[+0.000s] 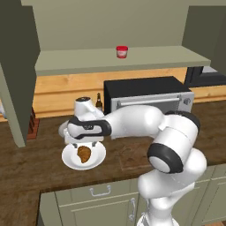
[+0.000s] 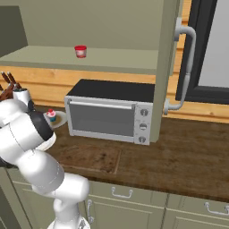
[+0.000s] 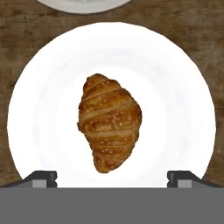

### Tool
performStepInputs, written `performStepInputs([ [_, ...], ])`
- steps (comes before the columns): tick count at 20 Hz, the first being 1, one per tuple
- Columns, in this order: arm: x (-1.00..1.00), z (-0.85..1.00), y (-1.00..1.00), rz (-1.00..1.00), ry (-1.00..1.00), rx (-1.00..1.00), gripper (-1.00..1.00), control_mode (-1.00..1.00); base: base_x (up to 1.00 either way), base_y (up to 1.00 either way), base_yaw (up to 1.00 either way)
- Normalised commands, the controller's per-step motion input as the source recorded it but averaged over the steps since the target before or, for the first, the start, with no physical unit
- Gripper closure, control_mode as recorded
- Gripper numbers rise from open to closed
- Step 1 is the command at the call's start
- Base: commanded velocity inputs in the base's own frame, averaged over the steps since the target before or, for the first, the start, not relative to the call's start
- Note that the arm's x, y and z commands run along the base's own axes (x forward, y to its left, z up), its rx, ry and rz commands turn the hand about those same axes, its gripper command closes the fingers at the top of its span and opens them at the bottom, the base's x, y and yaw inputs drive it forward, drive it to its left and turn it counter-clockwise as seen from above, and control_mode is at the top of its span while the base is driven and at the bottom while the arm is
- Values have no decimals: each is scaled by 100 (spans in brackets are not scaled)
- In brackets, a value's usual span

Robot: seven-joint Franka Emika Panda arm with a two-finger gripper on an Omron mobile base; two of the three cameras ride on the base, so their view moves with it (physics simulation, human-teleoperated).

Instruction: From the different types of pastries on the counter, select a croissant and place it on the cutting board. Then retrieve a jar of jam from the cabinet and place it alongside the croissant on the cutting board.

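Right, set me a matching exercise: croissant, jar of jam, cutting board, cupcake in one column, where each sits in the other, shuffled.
Things:
1. croissant
2. jar of jam
3. cutting board
4. cupcake

Places:
A. on the counter in front of the microwave
B. in the middle of a white plate, under the open tool
C. on the cabinet shelf, above the microwave
D. on a second plate, left of the microwave in the right base view

Pairs: 1-B, 2-C, 3-A, 4-D
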Motion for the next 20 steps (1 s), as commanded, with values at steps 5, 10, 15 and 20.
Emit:
performStepInputs([
  [5, 0, -34, 2, 0, 0, 0, -100, -100, 0, 0, 0],
  [10, 0, -27, 0, 0, 0, 0, -100, -100, 0, 0, 0],
  [15, 0, -19, 0, 0, 0, 0, -100, -100, 0, 0, 0],
  [20, 0, -22, 0, 0, 0, 0, -100, -100, 0, 0, 0],
])
